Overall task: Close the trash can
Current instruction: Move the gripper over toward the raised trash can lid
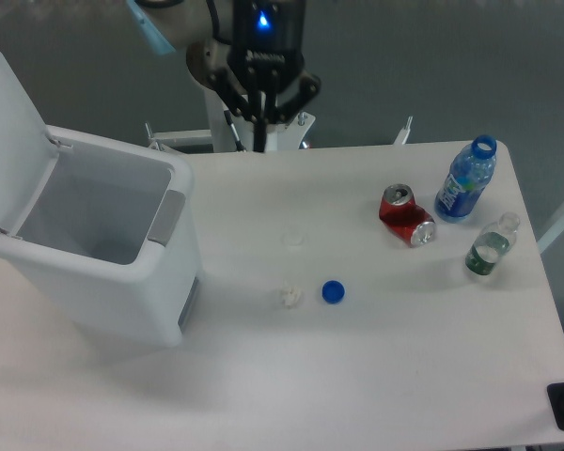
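The trash can (pixel 113 272) is a large white boxy bin on the left of the table. It stands open, and its flat lid (pixel 11 141) is tipped up and back on the far left side. A grey latch tab (pixel 167 217) sits on its right wall. My gripper (pixel 260 139) hangs at the back edge of the table, up and to the right of the bin and well apart from it. The fingers are shut together, pointing down, with nothing between them.
A crushed red soda can (pixel 404 215) lies right of centre. A blue bottle (pixel 466 181) and a clear bottle (pixel 490 247) stand near the right edge. A blue cap (pixel 333 291), a white scrap (pixel 289 297) and a clear lid (pixel 292 239) lie mid-table. The robot's white base column (pixel 240 122) stands behind.
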`<state>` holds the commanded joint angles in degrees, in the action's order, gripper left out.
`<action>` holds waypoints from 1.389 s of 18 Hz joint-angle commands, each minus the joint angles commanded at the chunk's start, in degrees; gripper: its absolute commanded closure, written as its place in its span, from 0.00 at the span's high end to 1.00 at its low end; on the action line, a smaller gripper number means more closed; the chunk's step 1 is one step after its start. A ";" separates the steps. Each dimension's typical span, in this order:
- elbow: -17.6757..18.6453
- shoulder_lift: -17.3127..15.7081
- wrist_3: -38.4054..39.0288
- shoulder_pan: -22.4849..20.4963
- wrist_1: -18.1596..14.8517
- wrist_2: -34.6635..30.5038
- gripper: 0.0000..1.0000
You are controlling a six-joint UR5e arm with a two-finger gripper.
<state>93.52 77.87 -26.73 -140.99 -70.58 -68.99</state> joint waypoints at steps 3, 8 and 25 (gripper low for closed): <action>-0.26 -0.27 3.42 3.69 0.18 0.17 0.02; -0.88 -0.53 7.82 10.20 0.44 0.70 0.02; -2.46 -3.08 11.78 16.62 1.75 7.99 0.02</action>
<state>91.06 74.79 -14.94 -124.37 -68.82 -61.00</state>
